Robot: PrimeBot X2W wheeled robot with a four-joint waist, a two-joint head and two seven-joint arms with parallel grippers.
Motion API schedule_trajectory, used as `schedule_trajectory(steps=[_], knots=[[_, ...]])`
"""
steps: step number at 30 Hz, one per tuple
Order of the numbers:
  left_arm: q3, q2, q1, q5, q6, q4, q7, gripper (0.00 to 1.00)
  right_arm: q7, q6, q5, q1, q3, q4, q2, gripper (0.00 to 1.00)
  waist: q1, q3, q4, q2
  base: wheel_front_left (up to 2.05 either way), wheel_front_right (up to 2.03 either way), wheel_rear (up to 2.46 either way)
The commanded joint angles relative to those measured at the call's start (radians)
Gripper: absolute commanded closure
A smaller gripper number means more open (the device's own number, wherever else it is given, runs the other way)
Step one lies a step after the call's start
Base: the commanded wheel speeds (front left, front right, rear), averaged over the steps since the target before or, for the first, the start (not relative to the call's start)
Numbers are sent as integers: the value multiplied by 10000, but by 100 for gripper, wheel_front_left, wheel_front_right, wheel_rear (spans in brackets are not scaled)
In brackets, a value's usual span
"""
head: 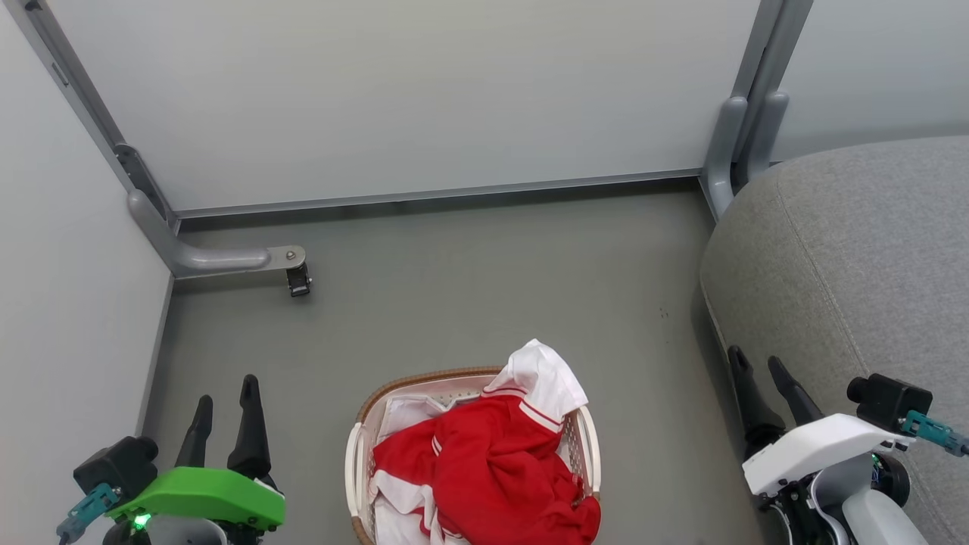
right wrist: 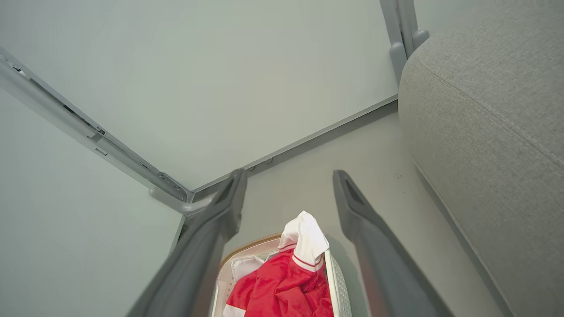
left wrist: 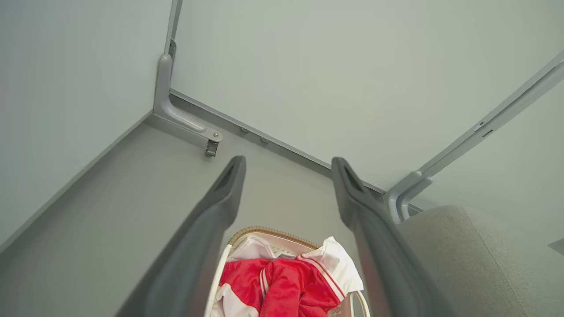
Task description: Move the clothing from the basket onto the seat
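— Where's the clothing [head: 484, 469]?
— I see it heaped in the basket [head: 354, 462] on the floor [head: 454, 288], with the seat [head: 855, 257] to its right.
— Jaws?
— Left jaws and right jaws both spread wide, holding nothing.

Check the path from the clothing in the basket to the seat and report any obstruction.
Nothing visible blocks it: only grey floor lies between the basket holding the clothing and the seat.

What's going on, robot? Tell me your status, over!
Left claw open, right claw open. Clothing piled in basket, seat to the right. Nothing blocking.
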Motion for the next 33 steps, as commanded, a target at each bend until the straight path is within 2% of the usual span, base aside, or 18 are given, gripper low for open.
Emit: schedule_trajectory(steps=[1, 15, 33], knots=[[-15, 90, 110, 395, -27, -56, -118, 0, -105, 2, -368, -195, 94, -29, -110, 0, 0, -9, 5, 0, 0, 0, 0], [-162, 99, 365, 1998, 30, 165, -484, 0, -477, 2, -1928, -146, 565, 295, -213, 0, 0, -74, 51, 0, 0, 0, 0], [-178, 106, 193, 3699, 83, 430, -912, 0, -894, 3, -3707, -195, 588, 719, -193, 0, 0, 25, 48, 0, 0, 0, 0]])
